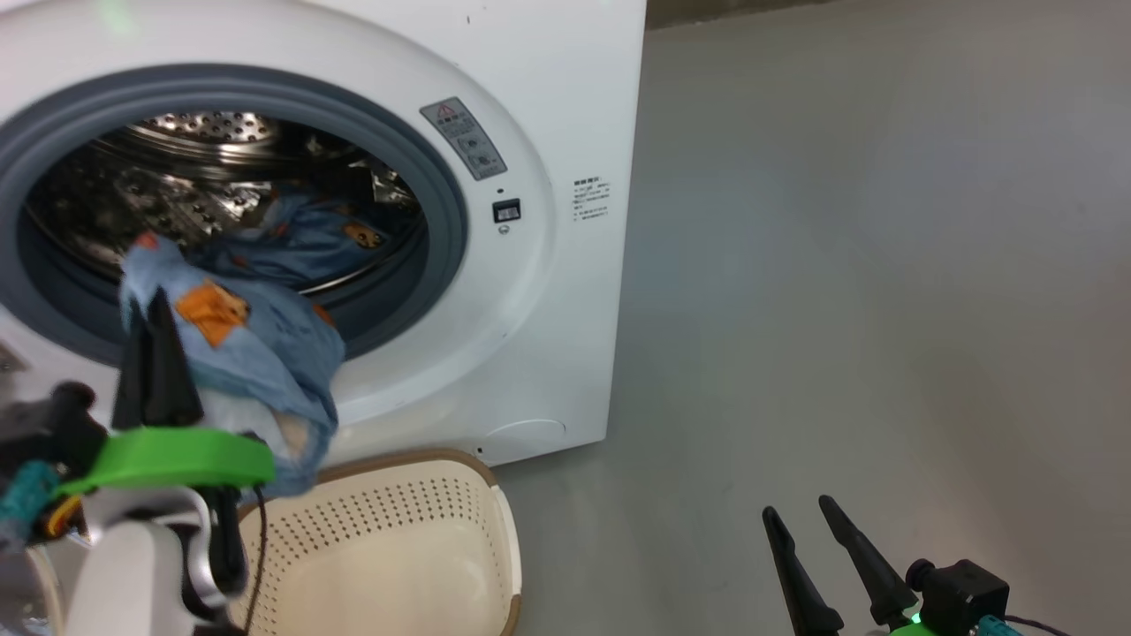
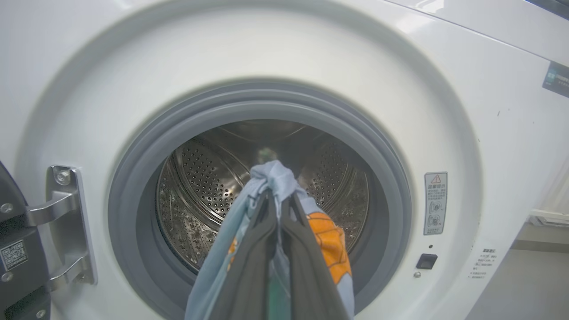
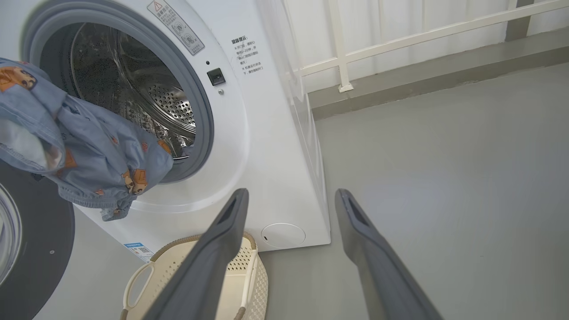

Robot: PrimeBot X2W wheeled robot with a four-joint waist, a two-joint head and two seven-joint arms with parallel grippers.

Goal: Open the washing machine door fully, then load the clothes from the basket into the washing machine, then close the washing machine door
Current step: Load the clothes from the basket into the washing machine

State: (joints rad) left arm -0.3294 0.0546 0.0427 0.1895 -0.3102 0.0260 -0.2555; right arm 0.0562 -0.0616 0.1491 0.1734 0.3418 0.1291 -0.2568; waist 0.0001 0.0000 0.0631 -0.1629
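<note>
Roughly midway: large round black-rimmed glass door (image 3: 40,249) swung wide on the big white front-loading washing machine (image 1: 565,115), and light blue cartoon-print garment (image 1: 256,353) pinched in the clamped left gripper (image 1: 150,305) at the grey seal, not yet dropped into the drum. Left to do: release inside, close up. Below, cream perforated plastic basket (image 1: 477,530), seemingly empty. Right gripper (image 1: 797,505) spread wide over grey floor (image 1: 884,265), holding nothing. Likely snag: trailing hem on the seal lip.

- Grey rectangular warning sticker (image 1: 463,139) bearing a red triangle sign, on the big white front-loading washing machine (image 1: 565,71), right of its opening.
- Black printed lines (image 1: 590,199) near the front's right edge (too small to read).
- White QR-code label (image 2: 13,254) on the glossy black round door (image 2: 22,289), beside the hinge.
- Small blue label sticker (image 3: 139,251) at the front's bottom edge, illegible.
</note>
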